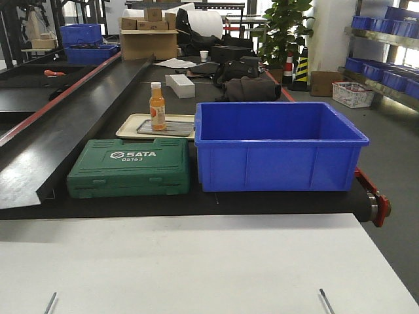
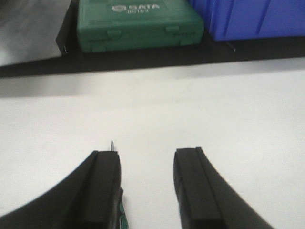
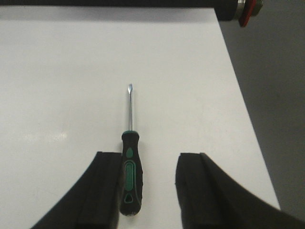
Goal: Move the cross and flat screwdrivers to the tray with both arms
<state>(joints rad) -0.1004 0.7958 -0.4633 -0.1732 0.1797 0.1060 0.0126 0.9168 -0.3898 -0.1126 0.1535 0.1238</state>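
Case (image 1: 129, 175) left of bin (image 1: 280, 147); bottle (image 1: 157, 104) on tray (image 1: 177, 129) behind case; left screwdriver (image 1: 50, 303), right screwdriver (image 3: 129, 171) on table (image 1: 196, 261) in front.

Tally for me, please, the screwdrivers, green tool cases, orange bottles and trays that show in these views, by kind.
Screwdrivers: 2, the left screwdriver and the right screwdriver
Green tool case: 1
Orange bottle: 1
Trays: 2, the beige tray and the grey tray
Total: 6
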